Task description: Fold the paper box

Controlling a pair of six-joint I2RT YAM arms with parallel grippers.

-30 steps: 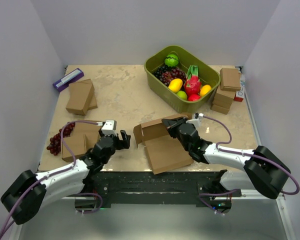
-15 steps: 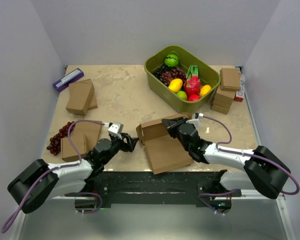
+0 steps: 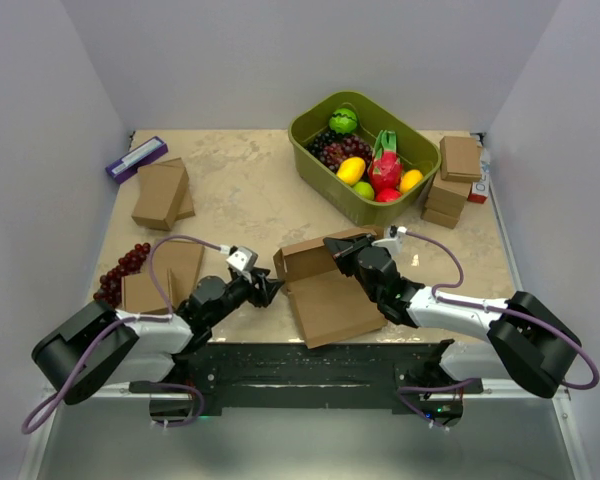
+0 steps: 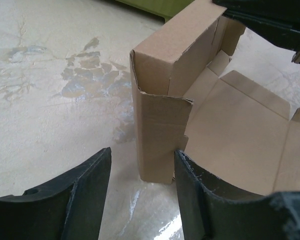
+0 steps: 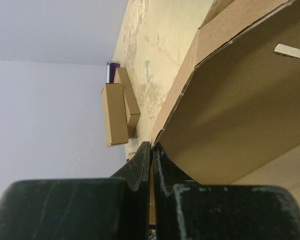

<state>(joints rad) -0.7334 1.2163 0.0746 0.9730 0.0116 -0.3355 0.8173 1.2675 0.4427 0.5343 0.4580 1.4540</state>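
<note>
1. Left hand point(image 4: 142, 155) is closing, its fingers point(image 4: 85, 185) straddling the upright end flap of the paper box point(image 3: 330, 305) without clamping it.
2. Right hand point(image 3: 340, 250) is pinching shut on the box's raised back wall.
3. Box is sitting near the front edge of the bench point(image 3: 250, 190), between both arms.
4. Folding looks early: one wall and one end are standing, while the wide panel is lying flat and the remaining flaps are waiting.

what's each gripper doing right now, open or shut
left gripper: open but closing, jaws apart at the paper box side flap, nothing gripped
right gripper: shut, pinching the paper box's raised wall
</note>
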